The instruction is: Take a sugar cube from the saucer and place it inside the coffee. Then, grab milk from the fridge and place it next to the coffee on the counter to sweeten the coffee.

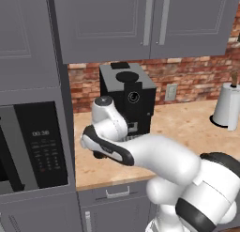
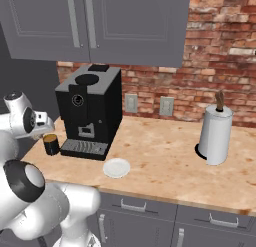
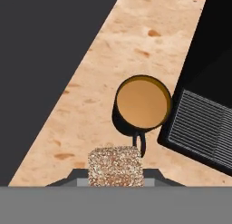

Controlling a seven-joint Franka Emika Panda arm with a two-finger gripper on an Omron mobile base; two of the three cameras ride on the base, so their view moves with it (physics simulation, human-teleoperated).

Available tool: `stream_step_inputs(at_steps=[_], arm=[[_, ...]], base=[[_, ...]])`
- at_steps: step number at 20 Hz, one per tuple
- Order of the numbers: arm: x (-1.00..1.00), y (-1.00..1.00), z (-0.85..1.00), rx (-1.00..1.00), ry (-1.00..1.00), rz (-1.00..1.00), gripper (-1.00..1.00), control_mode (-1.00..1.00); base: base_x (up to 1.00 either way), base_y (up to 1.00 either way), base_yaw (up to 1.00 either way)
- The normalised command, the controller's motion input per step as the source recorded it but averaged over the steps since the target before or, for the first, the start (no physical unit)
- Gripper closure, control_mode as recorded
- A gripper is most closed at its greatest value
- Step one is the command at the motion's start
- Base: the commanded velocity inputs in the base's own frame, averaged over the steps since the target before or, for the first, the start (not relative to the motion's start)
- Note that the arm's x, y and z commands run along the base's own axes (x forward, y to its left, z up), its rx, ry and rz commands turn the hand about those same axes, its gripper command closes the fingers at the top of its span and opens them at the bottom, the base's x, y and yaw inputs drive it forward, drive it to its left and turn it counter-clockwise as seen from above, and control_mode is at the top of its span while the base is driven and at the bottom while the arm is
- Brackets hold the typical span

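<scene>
Hand view: gripper [image 3: 116, 181] closed on the sugar cube [image 3: 116, 166] — a speckled tan block pinched between the two dark finger tips, sitting at the lower middle of the frame. Directly beyond the cube stands the coffee [image 3: 142, 105], a dark mug with a tan-brown surface, its handle pointing back toward the cube; cube and mug are near each other in the frame, but the cube is not in the mug, and its height above the counter cannot be told from this angle. The mug rests on the counter [image 3: 108, 51], light wood grain, just beside the ribbed drip tray of the coffee machine [image 3: 206, 123], which stands to the mug's right here. Right base view: the coffee [image 2: 50, 144] stands on the counter [image 2: 165, 156] just left of the coffee machine [image 2: 92, 113], close to its drip tray, with the arm's wrist hanging above and to the left of the mug. The saucer [image 2: 116, 167], a small white plate, lies in front of the machine, to the right of the mug and well apart from it — nothing visible on it. A paper-towel roll [image 2: 216, 132] stands upright far to the machine's right, by the brick wall. Left base view: the arm's white links cover the front of the coffee machine [image 1: 126, 92]; a microwave [image 1: 33, 146] sits to the machine's left.
</scene>
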Motion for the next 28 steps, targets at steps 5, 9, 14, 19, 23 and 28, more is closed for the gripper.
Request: stream_step_inputs(at_steps=[5,9,14,19,23,28], arm=[[0.21,0.03,-0.35,0.00,0.00,0.00,1.00,-1.00],[0.26,0.01,-0.27,0.00,0.00,0.00,1.00,-1.00],[0.28,0.03,-0.06,0.00,-0.01,0.00,1.00,-1.00],[0.35,0.09,-0.03,0.00,-0.02,0.00,1.00,-1.00],[0.31,0.05,-0.14,-0.02,-0.01,0.00,1.00,-1.00],[0.32,0.02,-0.15,-0.01,0.00,0.00,-1.00,-1.00]], base=[[0.00,0.00,0.00],[0.00,0.00,0.00],[0.00,0.00,0.00],[0.00,0.00,0.00],[0.00,0.00,0.00],[0.00,0.00,0.00]])
